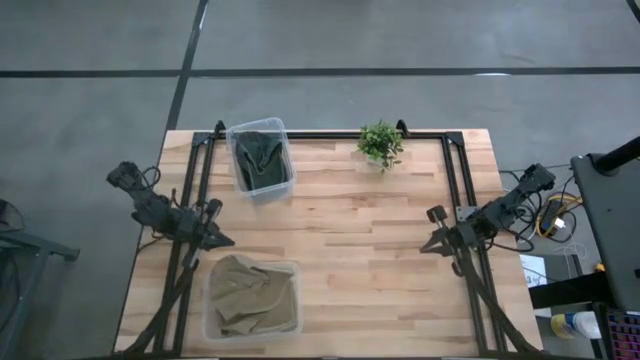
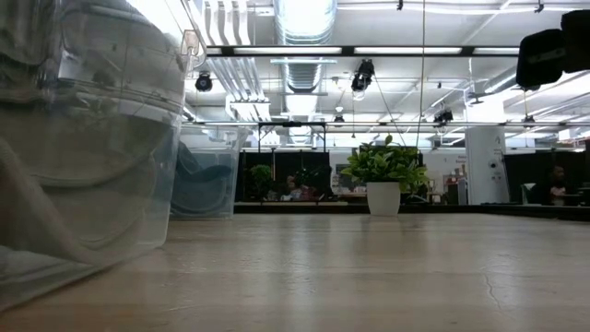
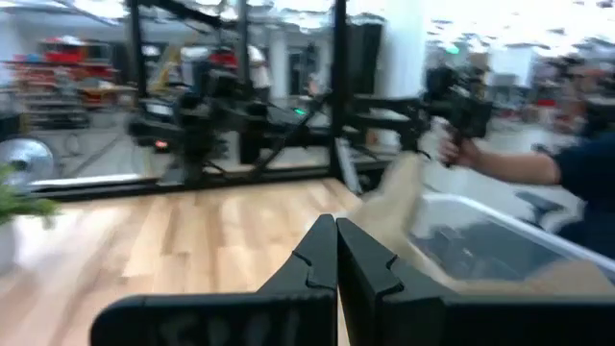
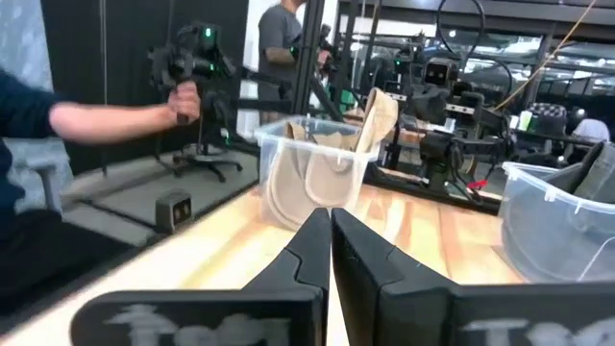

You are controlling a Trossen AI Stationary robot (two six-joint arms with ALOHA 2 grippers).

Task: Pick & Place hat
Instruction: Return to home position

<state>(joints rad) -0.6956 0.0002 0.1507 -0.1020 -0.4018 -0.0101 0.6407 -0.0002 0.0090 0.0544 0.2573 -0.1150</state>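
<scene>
A tan hat (image 1: 248, 290) lies in a clear bin (image 1: 297, 300) at the table's near left; it also shows in the right wrist view (image 4: 327, 159). A dark green hat (image 1: 260, 158) lies in a second clear bin (image 1: 285, 135) at the far left. My left gripper (image 1: 226, 240) is shut and empty above the table's left side, just beyond the near bin; its shut fingers show in the left wrist view (image 3: 336, 252). My right gripper (image 1: 428, 243) is shut and empty above the table's right side; its fingers show in the right wrist view (image 4: 330, 235).
A small potted plant (image 1: 381, 143) stands at the far edge, right of centre. Bare wooden tabletop (image 1: 360, 250) lies between the two arms. A person's arm and hand (image 4: 115, 111) show beyond the table's near side, holding a dark device.
</scene>
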